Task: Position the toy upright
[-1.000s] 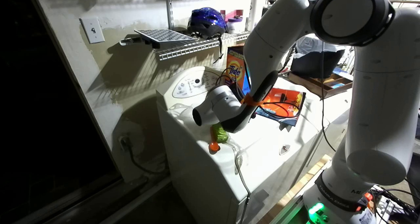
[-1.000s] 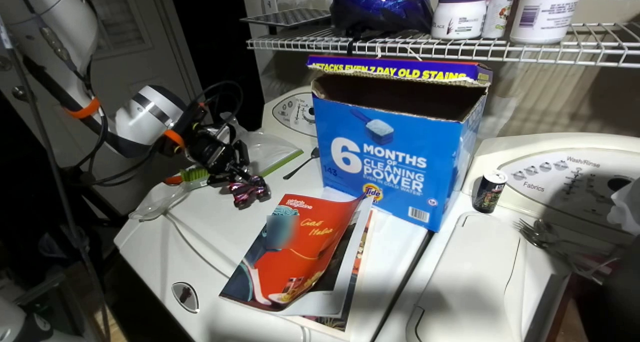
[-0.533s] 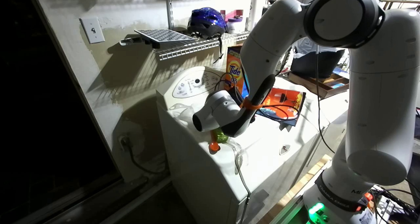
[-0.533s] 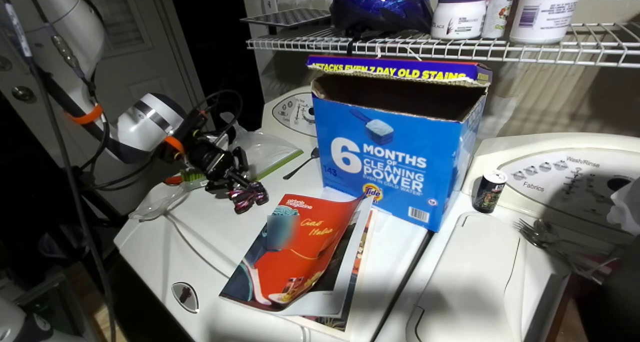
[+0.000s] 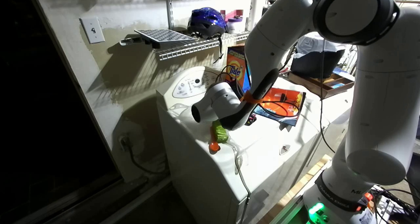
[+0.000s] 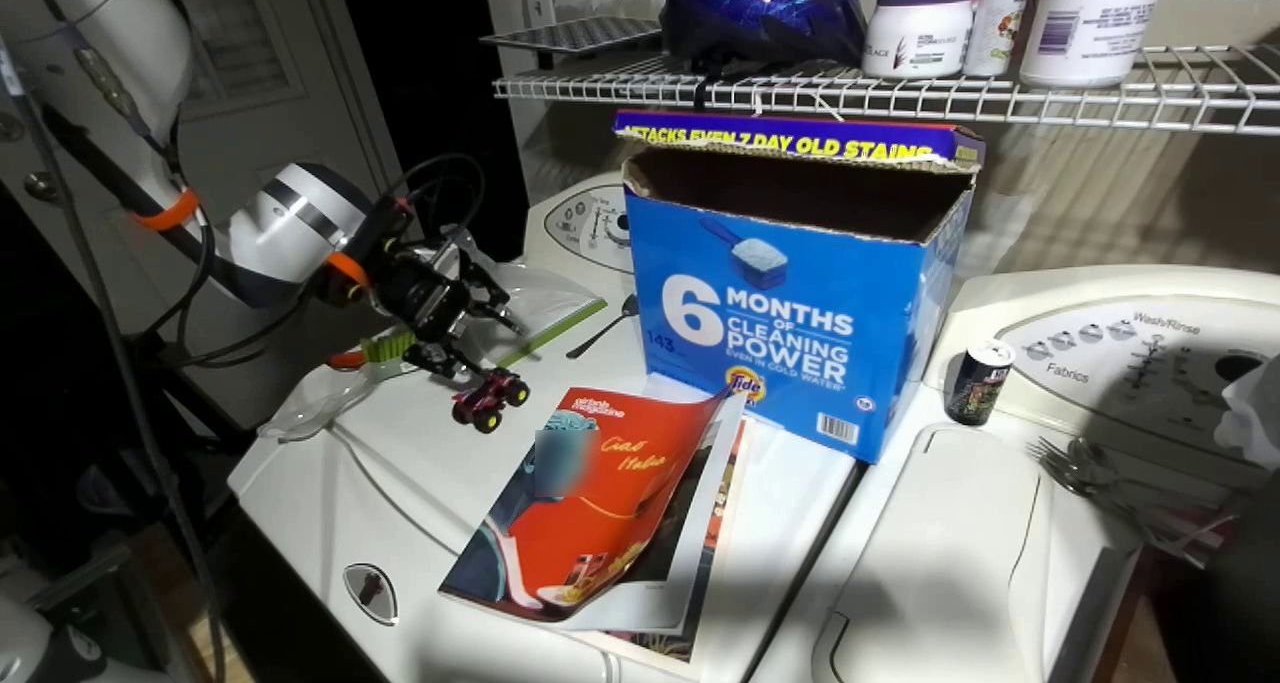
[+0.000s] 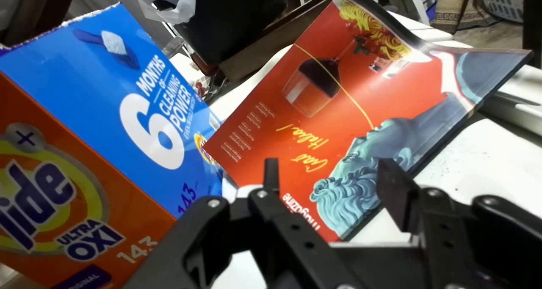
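The toy, a small dark-red truck (image 6: 490, 397) with yellow-hubbed wheels, is at the white washer's lid (image 6: 420, 463) in an exterior view. It looks to be on its wheels, though whether all of them touch the lid I cannot tell. Just above it my gripper (image 6: 500, 345) is open, its fingers spread apart. The lower finger is close to the truck; contact is unclear. Part of the truck (image 5: 251, 119) shows beside the arm in an exterior view. Between the fingertips of the gripper (image 7: 329, 170) in the wrist view there is only background, and the toy is hidden there.
Magazines (image 6: 600, 503) lie close by the truck, with a tall Tide box (image 6: 770, 303) behind them. A green-bristled brush with orange ends (image 5: 220, 132), a clear bag (image 6: 550, 298) and a dark spoon (image 6: 603, 328) lie around the arm.
A second ago the fingers were shut on the truck. They have since spread and let it go. The arm dipped slightly, then rose again.
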`<state>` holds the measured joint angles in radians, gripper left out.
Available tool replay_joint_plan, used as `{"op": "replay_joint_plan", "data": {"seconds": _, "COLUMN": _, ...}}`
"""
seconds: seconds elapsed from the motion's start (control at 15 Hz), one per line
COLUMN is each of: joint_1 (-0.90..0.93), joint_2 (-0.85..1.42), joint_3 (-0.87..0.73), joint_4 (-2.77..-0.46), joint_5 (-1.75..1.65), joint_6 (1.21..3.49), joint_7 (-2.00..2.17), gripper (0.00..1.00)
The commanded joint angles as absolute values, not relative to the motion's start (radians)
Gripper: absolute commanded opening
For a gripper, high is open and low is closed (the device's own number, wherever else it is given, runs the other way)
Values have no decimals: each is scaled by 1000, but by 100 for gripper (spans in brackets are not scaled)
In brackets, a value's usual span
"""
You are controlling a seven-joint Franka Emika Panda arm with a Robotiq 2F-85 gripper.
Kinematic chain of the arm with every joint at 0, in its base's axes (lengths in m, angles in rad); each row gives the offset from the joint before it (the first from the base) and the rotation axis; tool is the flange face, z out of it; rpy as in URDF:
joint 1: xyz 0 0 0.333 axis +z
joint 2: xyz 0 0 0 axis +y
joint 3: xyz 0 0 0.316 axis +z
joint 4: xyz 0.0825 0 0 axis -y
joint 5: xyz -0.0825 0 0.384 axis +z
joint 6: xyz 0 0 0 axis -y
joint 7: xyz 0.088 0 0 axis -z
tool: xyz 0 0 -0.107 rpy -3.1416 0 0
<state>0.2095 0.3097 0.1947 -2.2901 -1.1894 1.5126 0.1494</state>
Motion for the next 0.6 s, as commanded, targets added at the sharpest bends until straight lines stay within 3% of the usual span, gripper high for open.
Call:
{"op": "replay_joint_plan", "data": {"seconds": 0.0, "joint_1": 166, "joint_2": 178, "joint_3": 199, "joint_4": -2297, "joint_5": -1085, "joint_6": 1565, "joint_7": 138, "gripper": 94}}
{"op": "replay_joint_plan", "data": {"seconds": 0.13, "joint_1": 143, "joint_2": 109, "joint_3": 185, "joint_4": -2298, "joint_5": -1011, "joint_6": 1583, "joint_7": 105, "gripper": 100}}
{"op": "replay_joint_plan", "data": {"seconds": 0.53, "joint_1": 86, "joint_2": -61, "joint_3": 113, "joint_4": -2328, "joint_5": -794, "joint_6": 1692, "joint_7": 49, "gripper": 100}}
